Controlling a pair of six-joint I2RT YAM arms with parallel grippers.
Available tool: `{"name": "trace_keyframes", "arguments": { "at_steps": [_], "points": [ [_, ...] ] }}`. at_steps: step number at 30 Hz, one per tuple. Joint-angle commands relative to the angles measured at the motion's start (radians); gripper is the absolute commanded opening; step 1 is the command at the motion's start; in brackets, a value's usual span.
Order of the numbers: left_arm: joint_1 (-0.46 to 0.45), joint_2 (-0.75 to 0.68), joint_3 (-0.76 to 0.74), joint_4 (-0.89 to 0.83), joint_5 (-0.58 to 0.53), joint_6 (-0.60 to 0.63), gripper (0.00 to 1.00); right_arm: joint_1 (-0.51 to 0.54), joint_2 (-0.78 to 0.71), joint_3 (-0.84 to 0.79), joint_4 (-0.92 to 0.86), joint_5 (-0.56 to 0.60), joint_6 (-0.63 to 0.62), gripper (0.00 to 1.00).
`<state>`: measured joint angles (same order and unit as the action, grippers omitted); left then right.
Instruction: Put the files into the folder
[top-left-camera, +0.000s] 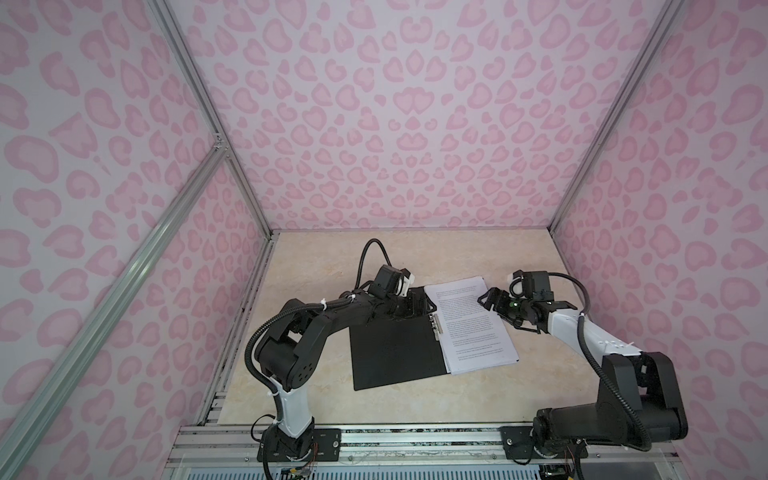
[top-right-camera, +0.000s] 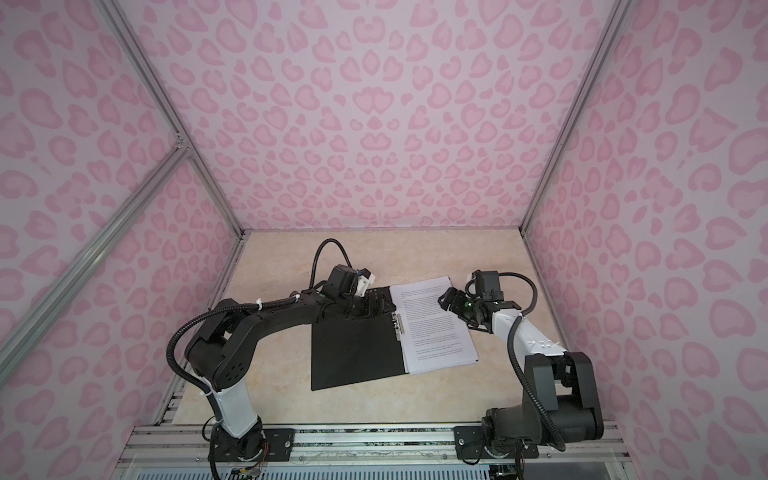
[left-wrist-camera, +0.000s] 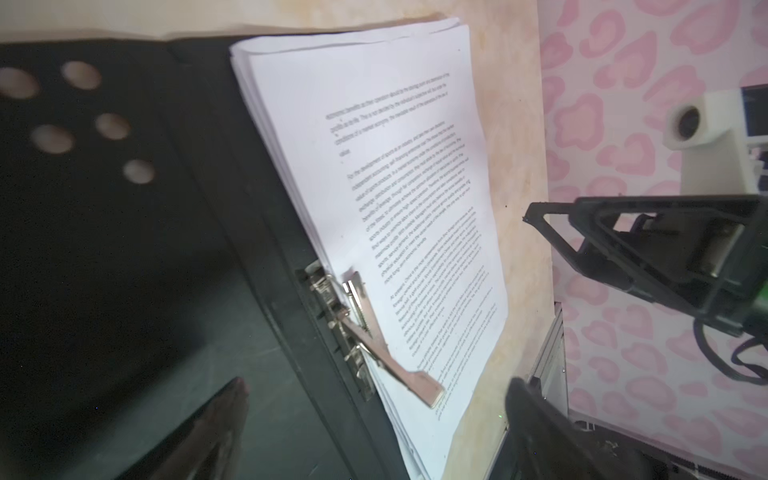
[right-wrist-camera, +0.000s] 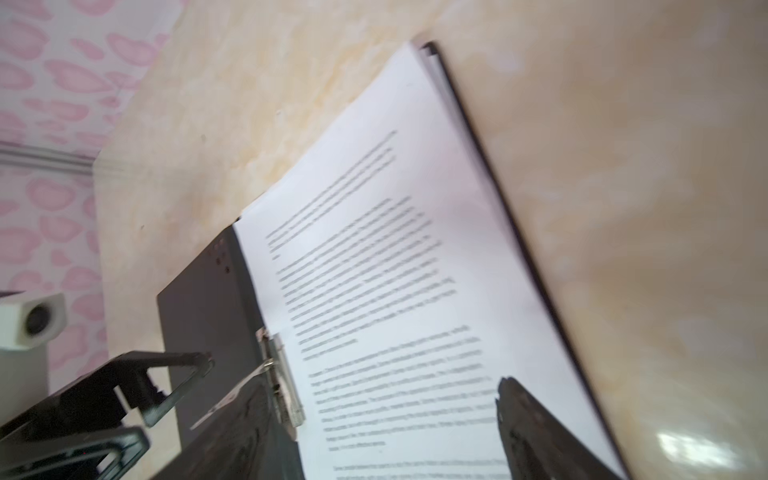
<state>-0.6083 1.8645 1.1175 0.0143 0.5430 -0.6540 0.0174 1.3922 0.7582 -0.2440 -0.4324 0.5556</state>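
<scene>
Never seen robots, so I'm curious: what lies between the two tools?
The printed files, resting in the open folder; both top views show them between the left tool and right tool.

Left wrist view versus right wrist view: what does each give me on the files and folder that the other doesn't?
Only the left wrist view: the right hand, open near the files' outer edge, and the stack's fanned sheet edges along the spine. Only the right wrist view: the left hand, open by the folder's black cover, and the back cover's edge showing past the stack's outer side. Both: printed top sheet, metal clip, cover holes, beige table.
</scene>
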Motion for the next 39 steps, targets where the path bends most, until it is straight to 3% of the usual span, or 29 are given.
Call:
{"name": "trace_keyframes", "arguments": {
  "at_steps": [1,4,12,19,29,39],
  "points": [
    [-0.009,0.028,0.030,-0.029,-0.016,0.016,0.98,-0.067,-0.009,-0.032,-0.052,0.080,-0.037,0.90],
    [-0.010,0.042,0.033,-0.006,0.002,0.000,0.98,-0.117,0.006,-0.070,-0.018,0.057,-0.042,0.93],
    [0.000,0.071,0.014,0.008,-0.015,-0.038,0.98,-0.118,0.065,-0.144,0.072,-0.048,0.005,0.95],
    [-0.004,0.108,-0.014,0.056,-0.035,-0.095,0.98,-0.092,-0.038,-0.223,0.109,-0.052,0.096,0.95],
    [-0.011,0.111,-0.065,0.115,-0.071,-0.148,0.98,-0.076,-0.067,-0.254,0.134,-0.077,0.145,0.95],
    [-0.018,0.113,-0.082,0.140,-0.078,-0.172,0.98,-0.006,-0.116,-0.247,0.088,0.060,0.228,0.95]
  ]
}}
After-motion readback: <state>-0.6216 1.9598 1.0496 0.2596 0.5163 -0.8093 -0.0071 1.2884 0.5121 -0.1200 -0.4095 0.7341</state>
